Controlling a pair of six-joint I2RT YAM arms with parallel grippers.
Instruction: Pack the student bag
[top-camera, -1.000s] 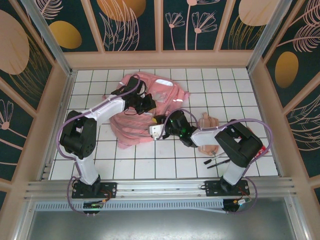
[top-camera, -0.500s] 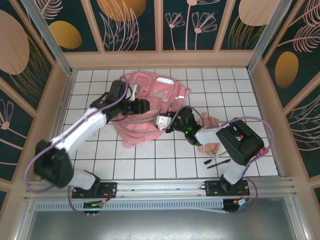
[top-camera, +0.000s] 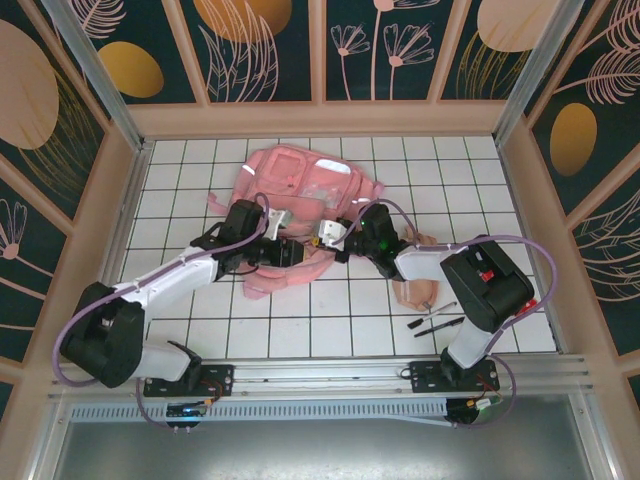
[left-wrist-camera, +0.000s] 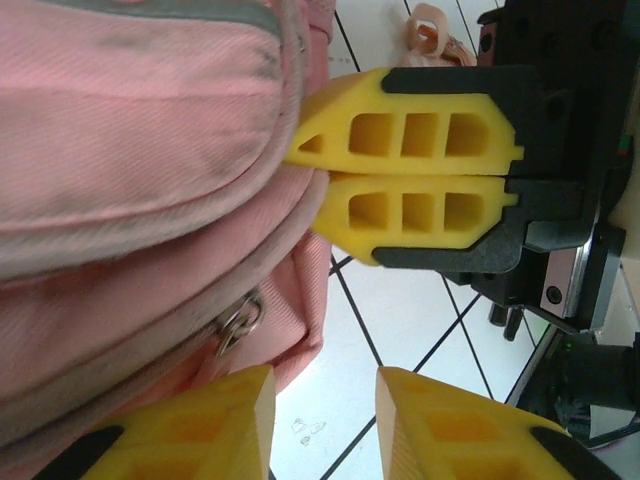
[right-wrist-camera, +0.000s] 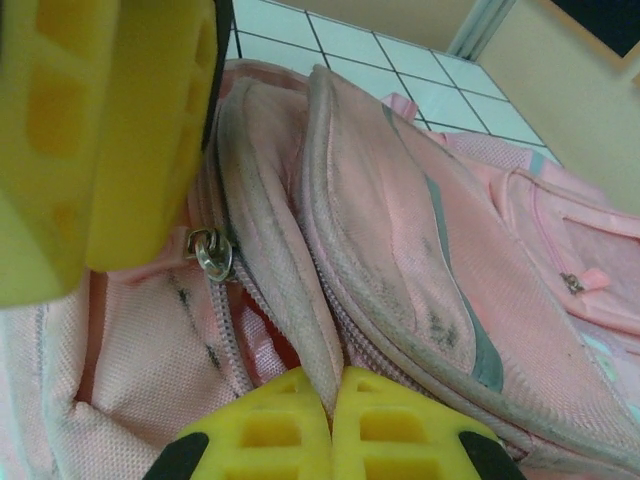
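Backpack (top-camera: 300, 195) lies flat on the white tiled table (top-camera: 480, 190), toward the far middle, with its near edge facing the two arms. Both arms reach in and meet at that near edge, close beside each other.

Right claw (right-wrist-camera: 334, 385): fingers pressed together. From its own camera I see the grey piped rim of a pocket panel running down into the seam between the two tips. I log it as clamped on the backpack's rim. The left wrist camera agrees: the two yellow fingers (left-wrist-camera: 410, 165) lie flush, their tips nosed into the fold between two bulging pink panels.

Left claw (left-wrist-camera: 323, 390): fingers apart, with bare tile and the backpack's lower corner showing in the gap and nothing held between them. From overhead it sits just beside the right claw, on that claw's left.

Zip pull (left-wrist-camera: 238, 322), a small metal ring, hangs off the zip track just above the left claw's gap. As far as I can tell, neither finger touches it. In the right wrist camera the same ring sits just under one of the left claw's yellow fingers. The track below it looks slightly parted, with darker lining showing.

Right of the backpack, a peach pouch (top-camera: 412, 290) lies on the table, partly hidden by the right arm. Two dark pens (top-camera: 435, 322) lie nearer the front edge, well apart from the backpack.
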